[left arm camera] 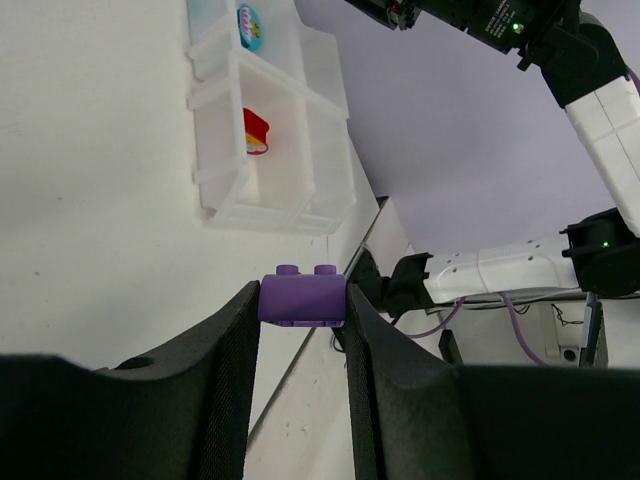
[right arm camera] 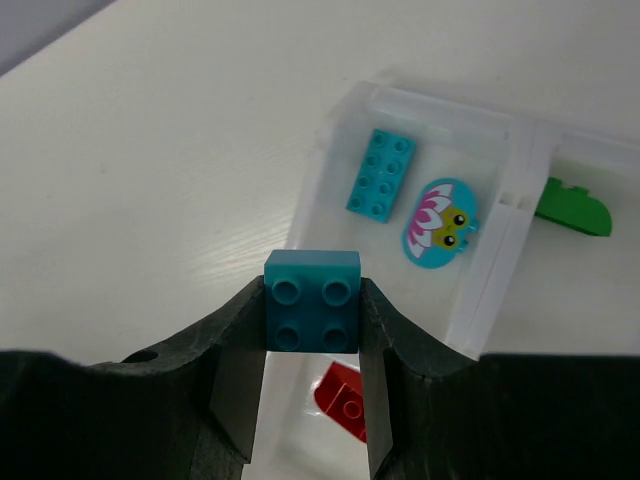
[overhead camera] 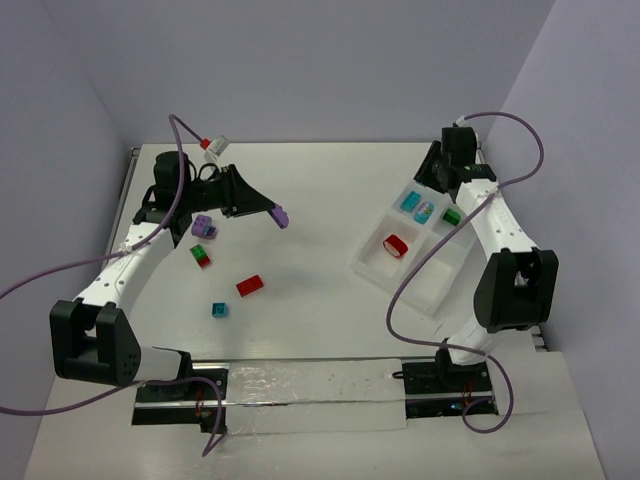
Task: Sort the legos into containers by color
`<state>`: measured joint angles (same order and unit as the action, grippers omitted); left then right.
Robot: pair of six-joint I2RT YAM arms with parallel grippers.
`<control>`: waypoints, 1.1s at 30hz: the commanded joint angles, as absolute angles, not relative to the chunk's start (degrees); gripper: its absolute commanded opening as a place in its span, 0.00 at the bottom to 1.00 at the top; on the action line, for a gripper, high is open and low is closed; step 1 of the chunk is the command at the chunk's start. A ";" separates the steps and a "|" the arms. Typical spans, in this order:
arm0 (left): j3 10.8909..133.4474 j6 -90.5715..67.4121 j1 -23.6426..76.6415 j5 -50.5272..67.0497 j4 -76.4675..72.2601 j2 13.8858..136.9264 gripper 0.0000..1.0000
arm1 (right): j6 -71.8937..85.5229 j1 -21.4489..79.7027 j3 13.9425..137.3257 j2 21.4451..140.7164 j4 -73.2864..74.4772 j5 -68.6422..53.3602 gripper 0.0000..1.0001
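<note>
My left gripper (overhead camera: 278, 214) hangs above the table's left middle, shut on a purple lego (left arm camera: 302, 295) pinched between its fingertips. Over the tray's far corner, my right gripper (right arm camera: 312, 312) is shut on a teal lego (right arm camera: 312, 300). The containers are compartments of one white tray (overhead camera: 430, 282) at the right. One holds a teal brick (right arm camera: 381, 174) and a teal flower piece (right arm camera: 442, 222), another a green brick (right arm camera: 572, 205), another a red brick (overhead camera: 396, 246). Loose on the table lie a purple lego (overhead camera: 203, 227), a green and red pair (overhead camera: 201, 256), a red one (overhead camera: 250, 285) and a teal one (overhead camera: 218, 309).
Purple cables loop from both arms, one (overhead camera: 400, 290) hanging in front of the tray. A small white and red part (overhead camera: 213, 145) sits on my left gripper. A shiny strip (overhead camera: 300, 385) runs between the arm bases. Walls close in on three sides.
</note>
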<state>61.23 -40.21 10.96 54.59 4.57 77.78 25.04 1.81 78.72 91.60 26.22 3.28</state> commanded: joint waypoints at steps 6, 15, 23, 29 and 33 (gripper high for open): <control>64.51 -37.31 10.68 51.85 8.35 75.45 0.00 | 22.81 0.44 83.80 101.61 25.35 8.65 0.07; 66.06 -37.42 10.79 51.17 9.40 76.52 0.00 | 21.57 -1.23 86.24 106.95 25.70 8.03 0.47; 70.52 -35.76 14.30 47.63 12.43 79.31 0.00 | 21.30 -1.14 86.54 105.76 25.93 5.66 0.78; 73.60 -34.69 17.55 46.01 14.16 82.13 0.00 | 21.78 -1.06 85.72 100.47 25.95 4.50 0.78; 76.87 -33.36 20.42 42.67 16.19 84.62 0.00 | 22.41 -0.81 83.43 96.12 25.49 3.73 0.78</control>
<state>72.33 -35.67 17.97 45.98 13.89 82.96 21.89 -1.02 83.73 103.82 26.68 4.35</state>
